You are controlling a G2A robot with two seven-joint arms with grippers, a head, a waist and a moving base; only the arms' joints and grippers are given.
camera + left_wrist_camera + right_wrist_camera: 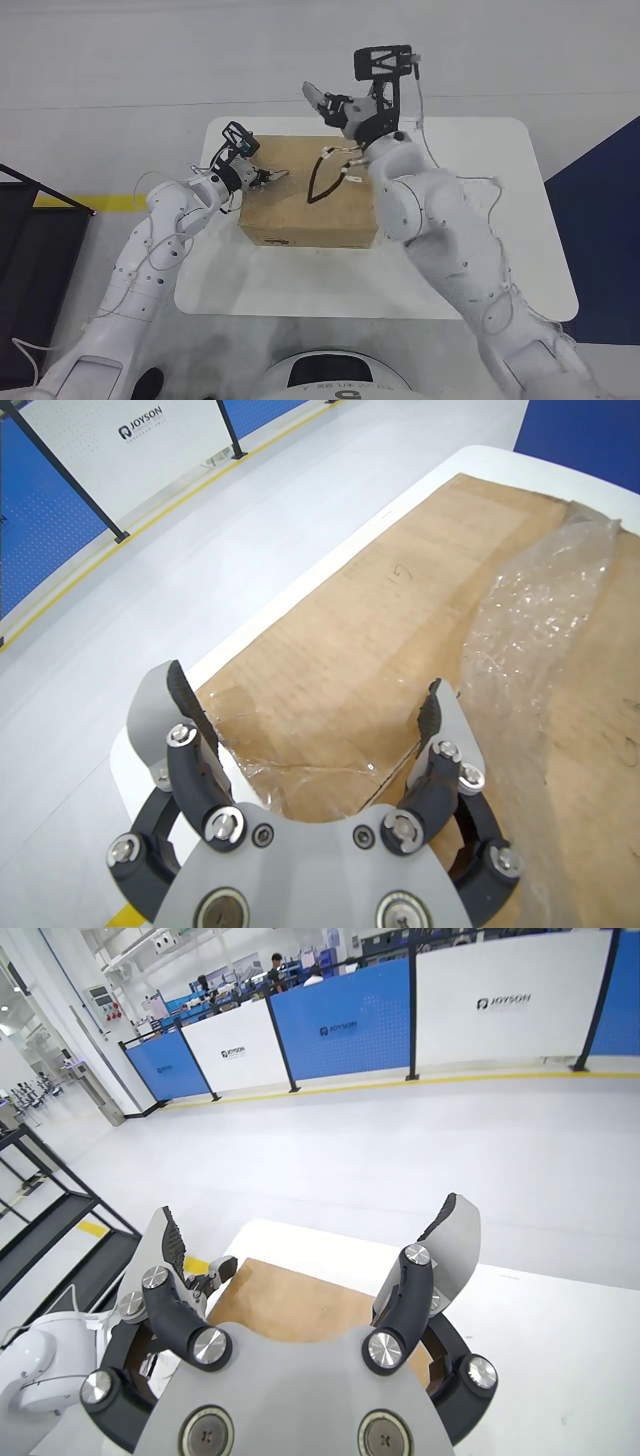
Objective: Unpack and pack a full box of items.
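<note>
A closed brown cardboard box point(308, 196) stands on the white table point(480, 250), its flaps held by clear tape. In the left wrist view the box top point(350, 650) carries a crumpled strip of clear tape point(530, 625) along its seam. My left gripper point(270, 176) is open, low over the box's left end, fingers point(192, 705) astride the taped edge with nothing between them. My right gripper point(325, 100) is open and raised above the box's far edge, pointing away from the table, nothing held. The box top point(300, 1303) lies below it, and the left gripper point(210, 1278) shows beyond.
A black frame rack point(30, 210) stands off the table's left side. A yellow floor line point(90, 203) runs there. White table surface lies bare to the right of and in front of the box. Fence panels point(350, 1028) stand far off.
</note>
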